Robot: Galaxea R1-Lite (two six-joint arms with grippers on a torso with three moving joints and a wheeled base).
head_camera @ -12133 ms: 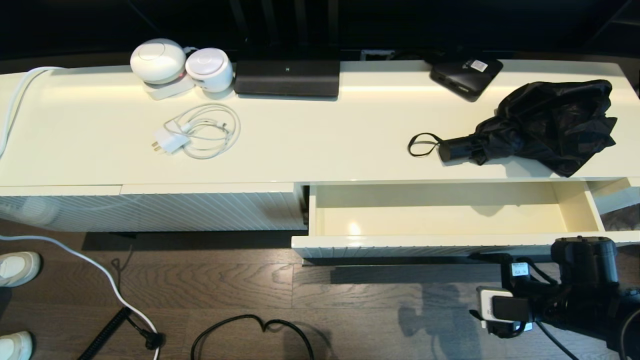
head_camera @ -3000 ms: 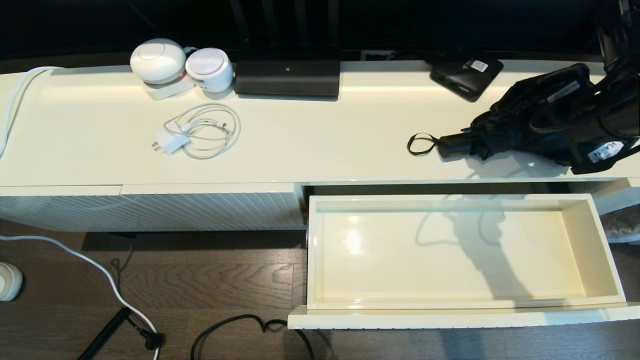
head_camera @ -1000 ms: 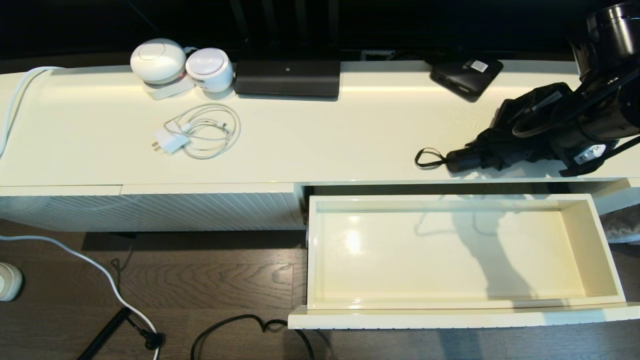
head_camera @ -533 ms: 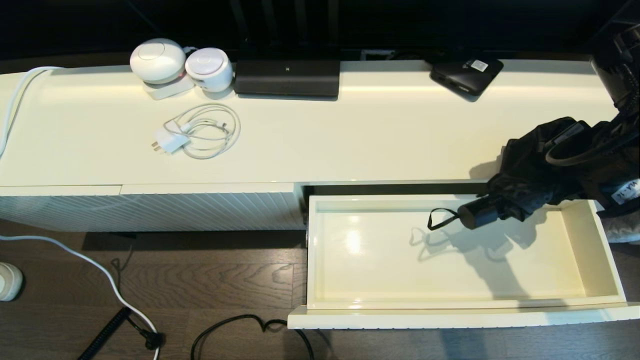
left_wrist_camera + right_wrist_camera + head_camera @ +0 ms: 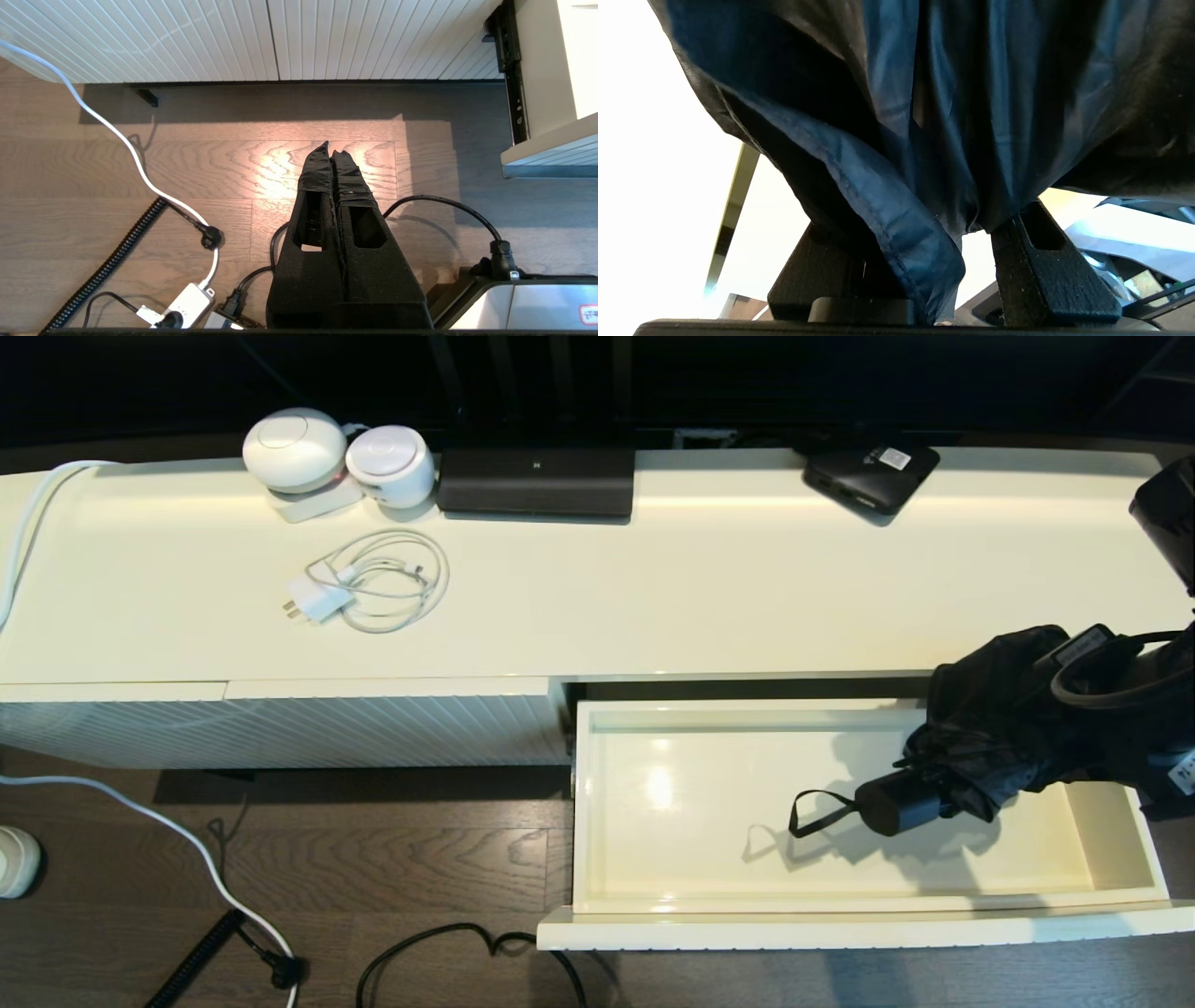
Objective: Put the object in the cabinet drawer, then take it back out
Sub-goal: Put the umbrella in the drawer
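The black folding umbrella (image 5: 990, 737) hangs over the right part of the pulled-out cream drawer (image 5: 840, 905), its handle (image 5: 898, 803) and wrist loop (image 5: 810, 810) pointing left, low over the drawer floor. My right gripper (image 5: 1083, 709) is shut on the umbrella's baggy fabric; in the right wrist view the cloth (image 5: 924, 116) fills the space between the two fingers (image 5: 1045, 261). My left gripper (image 5: 332, 151) is shut on nothing, parked low over the wooden floor left of the drawer.
On the cabinet top (image 5: 653, 588) stand two white round devices (image 5: 336, 453), a white charger with coiled cable (image 5: 369, 581), a black rectangular device (image 5: 537, 481) and a flat black box with a sticker (image 5: 870, 476). Cables (image 5: 467, 943) lie on the floor.
My right gripper has carried the umbrella off the cabinet top, toward me and down into the open drawer. Earlier the drawer was pulled less far out.
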